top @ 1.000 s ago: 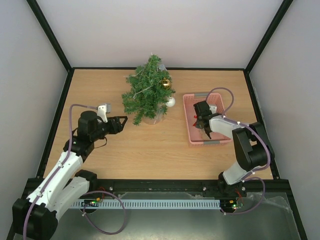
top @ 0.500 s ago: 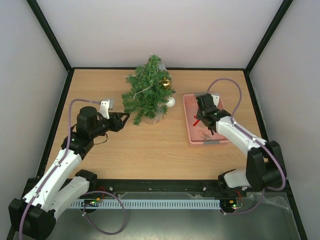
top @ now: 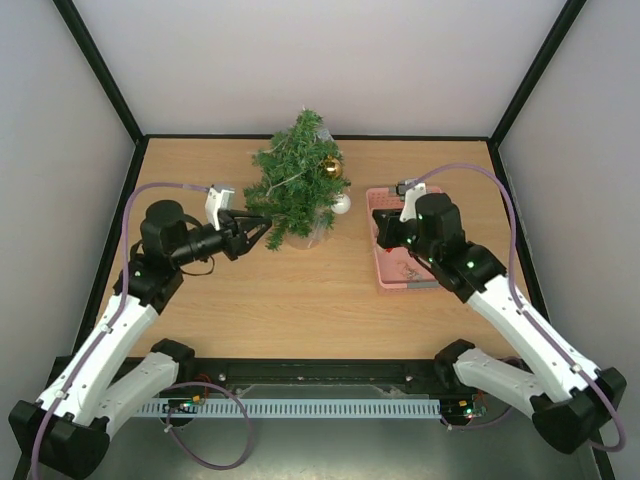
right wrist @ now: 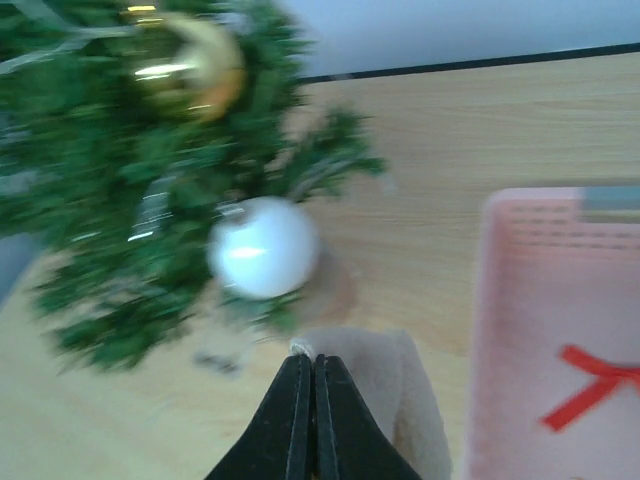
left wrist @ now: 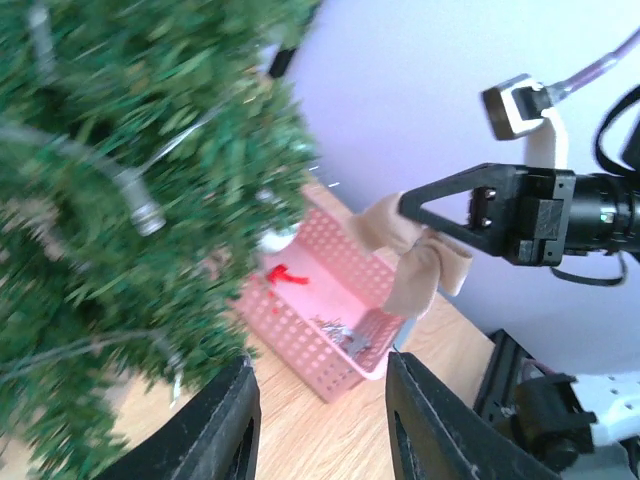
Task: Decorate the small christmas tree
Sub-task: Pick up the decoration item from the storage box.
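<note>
The small christmas tree [top: 293, 185] stands upright just left of the pink basket [top: 381, 268], a touch farther back, with a gold bauble [right wrist: 195, 60] and a white bauble [right wrist: 263, 247] hanging on the side facing the basket. It looks light and tippy on that small base, with soft, springy needles that will give under a push, so steady it at a wiry branch stem or low on the trunk, never at the baubles. The left gripper [top: 258, 228] reaches in low and level from the tree's far side from the basket, jaws part-way apart with nothing between them, tips at the lower branches. Over the basket's tree-side edge, the right gripper [left wrist: 410, 205] is pinched tight on a beige bow [left wrist: 420, 262], which dangles below the tips, wrist aimed at the white bauble.
</note>
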